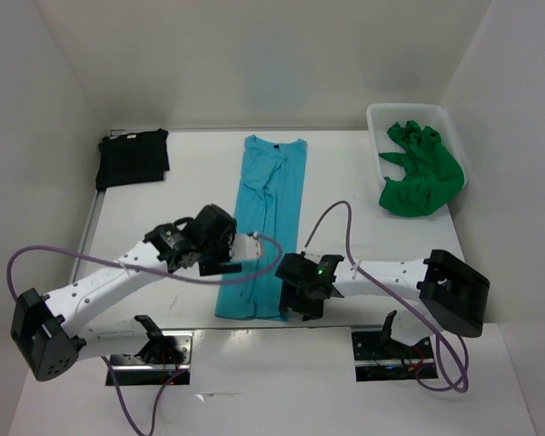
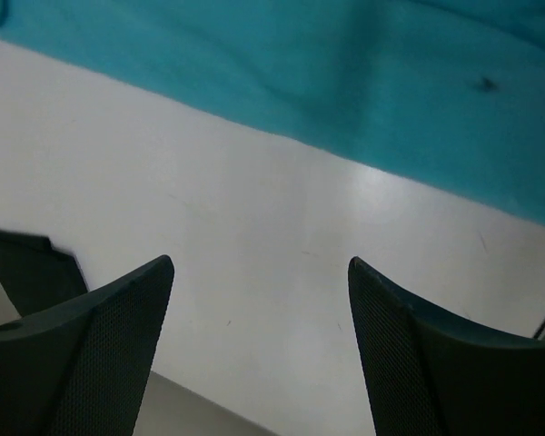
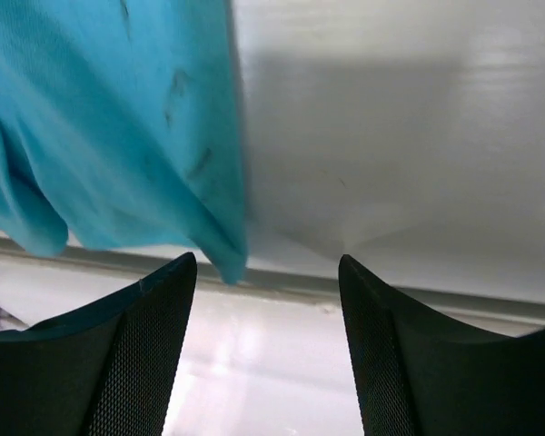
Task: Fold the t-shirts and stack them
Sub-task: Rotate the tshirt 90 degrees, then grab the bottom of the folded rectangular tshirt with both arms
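The turquoise t-shirt (image 1: 265, 227) lies down the middle of the table as a long narrow strip, collar at the far end. My left gripper (image 1: 223, 266) is open at the strip's left edge; in the left wrist view it (image 2: 261, 263) hovers over bare table with the turquoise cloth (image 2: 345, 82) beyond its tips. My right gripper (image 1: 297, 295) is open by the strip's near right corner; in the right wrist view it (image 3: 268, 259) holds nothing, and the cloth's corner (image 3: 220, 254) sits just past the left fingertip. The black t-shirt (image 1: 133, 157) lies folded at the far left. The green t-shirt (image 1: 421, 175) is crumpled in the basket.
The white plastic basket (image 1: 376, 123) stands at the far right against the wall. White walls enclose the table on three sides. A purple cable (image 1: 91, 261) loops over the left arm and another (image 1: 331, 213) arcs above the right arm. The table's near edge (image 3: 418, 298) runs just under the right gripper.
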Controlling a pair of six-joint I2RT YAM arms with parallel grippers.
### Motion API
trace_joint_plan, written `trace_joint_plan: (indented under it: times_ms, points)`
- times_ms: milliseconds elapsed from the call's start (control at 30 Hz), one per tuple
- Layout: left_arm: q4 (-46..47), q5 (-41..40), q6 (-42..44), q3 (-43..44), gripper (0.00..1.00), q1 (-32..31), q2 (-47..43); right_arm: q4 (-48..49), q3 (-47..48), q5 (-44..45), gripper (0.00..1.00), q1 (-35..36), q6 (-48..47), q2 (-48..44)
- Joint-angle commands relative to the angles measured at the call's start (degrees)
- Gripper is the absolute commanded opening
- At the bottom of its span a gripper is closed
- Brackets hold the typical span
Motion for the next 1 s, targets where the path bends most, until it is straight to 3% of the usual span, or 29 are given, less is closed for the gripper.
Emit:
trace_joint_plan:
  times_ms: [0,200,367,500,667,833,967]
  points:
    - [-3.6,-4.3,9.6,-6.4,0.84,-4.4,-8.1,-5.6,0.5,1.0,0.7,1.2,-2.8,-5.7]
    - [-1.6,5.1,31.8,-19.6,0.86,-7.0,-23.0,-4.9,0.5,1.0,0.7,1.2,-0.7,-13.9]
    - [-2.9,17.7,47.3,-23.7,0.85,-7.0,-28.5,-2.8,0.5,1.0,0.69,0.7,-0.7,-12.2]
    - [-4.4,25.9,58.0,-24.3,0.85,-7.0,-23.1,-1.7,1.0,0.5,0.69,0.1,-1.9,-8.4]
    - [-3.2,25.9,66.4,-27.7,0.81,-7.0,-18.4,-0.4,1.6,-0.1,0.69,-0.5,-3.0,-4.0]
    - [-1.6,29.9,68.8,-27.2,0.79,-8.2,-13.4,0.8,1.6,-1.1,0.69,-1.0,-2.5,-2.6]
    - [-3.7,27.1,68.8,-23.1,0.76,-9.3,0.1,1.3,1.6,-1.6,0.69,-1.5,-2.5,-1.6]
